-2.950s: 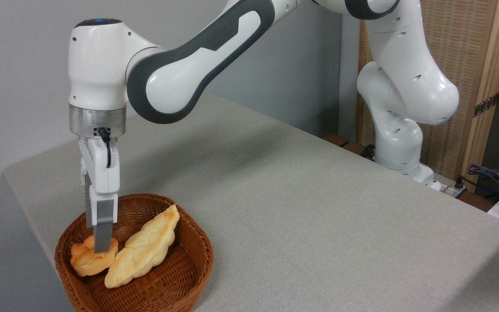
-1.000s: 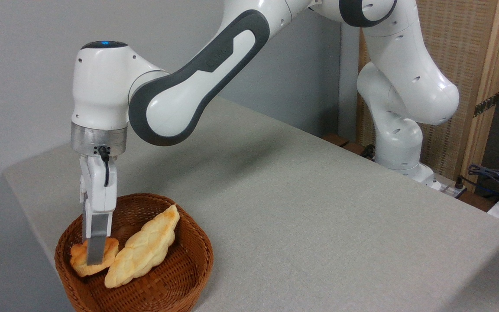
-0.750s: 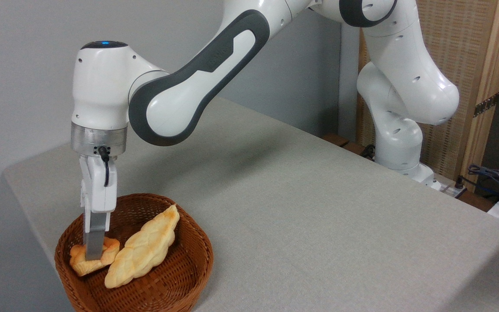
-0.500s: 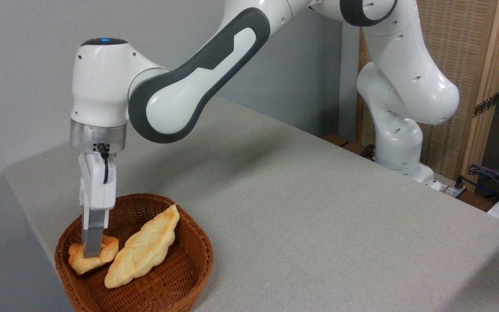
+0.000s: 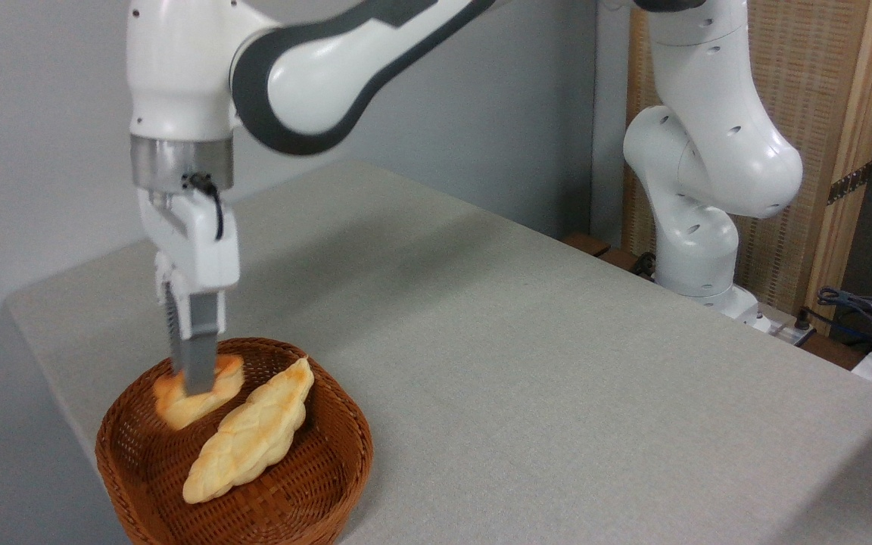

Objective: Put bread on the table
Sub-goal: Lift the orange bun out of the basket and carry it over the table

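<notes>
The bread [image 5: 179,405], a small golden-orange knotted bun, hangs tilted above the left part of the brown wicker basket [image 5: 307,484], off the basket floor. My gripper [image 5: 197,386] points down at a slight tilt and is shut on the bread, its grey fingers [image 5: 200,363] covering the bun's middle. The table [image 5: 527,363] is a light grey-beige surface that stretches to the right of the basket.
A long pale braided loaf [image 5: 250,431] lies diagonally in the basket just right of the held bun. The basket stands near the table's front-left corner. The arm's white base [image 5: 697,250] rises at the table's far right edge, with cables [image 5: 860,306] beyond it.
My gripper closed on the bun in the basket and has lifted it up and slightly right. The arm has risen with it. The braided loaf has stayed where it was.
</notes>
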